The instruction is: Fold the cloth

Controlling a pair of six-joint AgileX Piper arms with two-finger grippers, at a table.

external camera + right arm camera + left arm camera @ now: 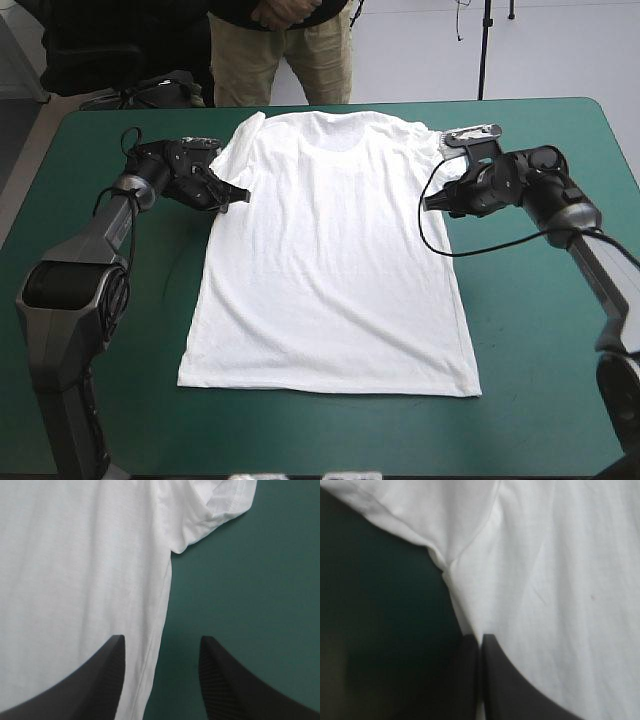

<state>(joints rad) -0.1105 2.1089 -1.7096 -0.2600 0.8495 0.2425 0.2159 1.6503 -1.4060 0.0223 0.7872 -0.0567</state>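
Between the two tools, the T-shirt (330, 260) lies spread flat on the desk (540, 330), collar end toward the far edge, hem (330, 388) toward the near edge, both short sleeves out. Left tool (232, 196) sits at the shirt's side edge, just under the left-side sleeve (238, 135). Wrist view has its black fingers (520, 690) all but together in one point with a thin white sliver of cloth between them, so it's clamped on the T-shirt's side edge right below the armpit. Ahead of that tool are the armpit seam and the sleeve. To one side of it is white cloth, to the other the bare teal-green cover (380, 630). Right tool (432, 203) is at the opposite side edge, also just below the armpit. Its own black fingers (95, 685) stand well apart: one over the cloth, the other over bare cover, with the shirt's side edge running between them. Ahead of it the right-side sleeve (220, 505) lies slightly rumpled at the cuff. Can't tell from any view whether the right tool's fingertips touch the desk. Cloth around both tools looks flat, only faint creases. Hem lies well behind both tools.
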